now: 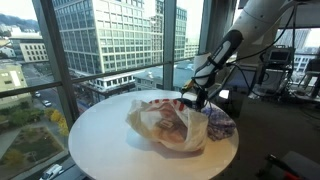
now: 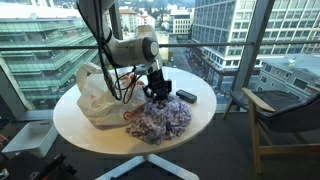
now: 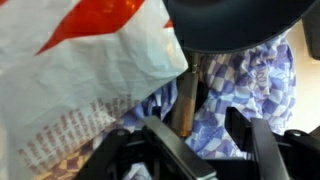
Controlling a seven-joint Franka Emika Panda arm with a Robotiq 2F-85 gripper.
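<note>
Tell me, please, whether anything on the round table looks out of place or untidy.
The blue-and-white checked cloth lies in a crumpled heap near the table's edge, partly against the slumped, wrinkled plastic bag. The gripper hangs just above the cloth. Nothing looks spilled or broken.

Bag [image 2: 98, 92] and cloth [image 2: 158, 120] lie touching on the table [image 2: 202, 112], a block [image 2: 186, 96] beside the cloth

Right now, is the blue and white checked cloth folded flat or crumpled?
Crumpled: the blue and white checked cloth lies bunched in an uneven heap beside the white plastic bag.
</note>
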